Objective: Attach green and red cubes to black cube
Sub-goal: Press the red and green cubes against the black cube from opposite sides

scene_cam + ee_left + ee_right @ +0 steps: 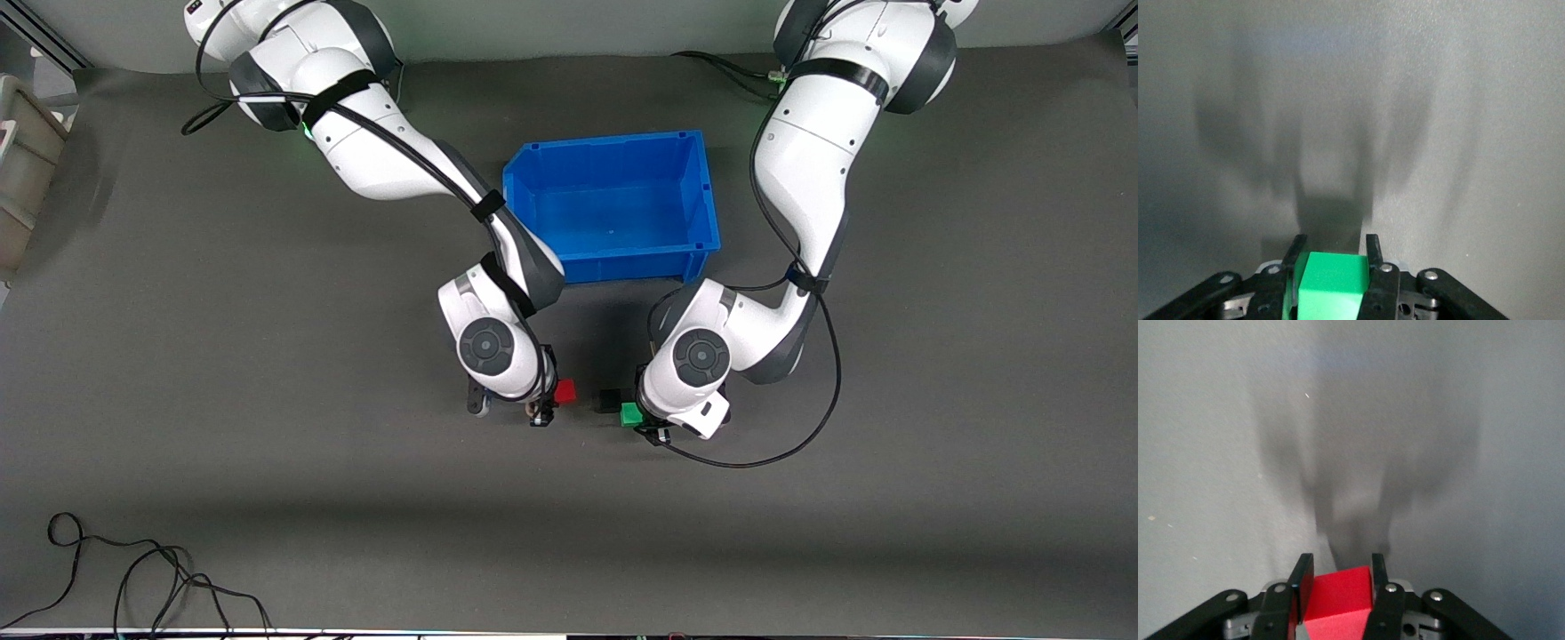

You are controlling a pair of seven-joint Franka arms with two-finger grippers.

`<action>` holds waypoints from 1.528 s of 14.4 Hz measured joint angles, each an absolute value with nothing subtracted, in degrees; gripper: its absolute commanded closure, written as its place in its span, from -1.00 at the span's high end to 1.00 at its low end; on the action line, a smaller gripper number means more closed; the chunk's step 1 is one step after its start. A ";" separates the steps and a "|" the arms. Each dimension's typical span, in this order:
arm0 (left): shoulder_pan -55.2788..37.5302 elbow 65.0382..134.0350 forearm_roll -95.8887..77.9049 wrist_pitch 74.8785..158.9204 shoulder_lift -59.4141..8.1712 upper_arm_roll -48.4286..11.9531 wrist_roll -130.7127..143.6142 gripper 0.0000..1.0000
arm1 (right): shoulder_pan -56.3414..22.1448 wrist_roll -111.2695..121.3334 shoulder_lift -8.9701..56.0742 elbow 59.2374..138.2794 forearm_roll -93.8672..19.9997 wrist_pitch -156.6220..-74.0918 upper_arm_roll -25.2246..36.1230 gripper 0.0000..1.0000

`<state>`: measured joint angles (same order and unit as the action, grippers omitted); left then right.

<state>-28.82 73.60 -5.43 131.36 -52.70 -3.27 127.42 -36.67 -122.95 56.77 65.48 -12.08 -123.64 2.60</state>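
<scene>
Item: left hand (pixel 1333 263), clamped on green cube (pixel 1331 285). Item: right hand (pixel 1338 580), clamped on red cube (pixel 1337 595). Both hang above the tabletop (pixel 267 498). Item: black cube (pixel 608 399), between your two hands, beside green. Risk, judged: misaligned faces as you close in push black aside instead of joining.

Between the left gripper's (pixel 1335 263) matt black jaws sits a smooth, matt green plastic-looking cube (pixel 1329 285). The right gripper's (pixel 1338 581) matching jaws clasp a smooth red cube (pixel 1338 592) of the same finish. The dark grey table (pixel 267 498) looks matt, like cloth.
</scene>
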 measured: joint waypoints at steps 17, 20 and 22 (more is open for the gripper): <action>-30.59 73.53 -4.63 127.32 -52.70 -3.27 128.85 -1.00 | -38.69 -125.25 57.95 65.03 -11.84 -125.89 2.85 -1.00; -30.60 73.46 -3.77 125.23 -52.71 -3.27 128.73 -1.00 | -38.69 -125.35 57.95 64.88 -11.84 -125.93 2.86 -1.00; -30.66 73.46 -3.46 124.49 -52.71 -3.28 128.17 -1.00 | -38.69 -125.48 57.96 64.82 -11.84 -126.02 2.86 -1.00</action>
<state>-30.66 73.46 -3.46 124.49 -52.71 -3.28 128.17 -38.69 -125.48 57.96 64.82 -11.84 -126.02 2.86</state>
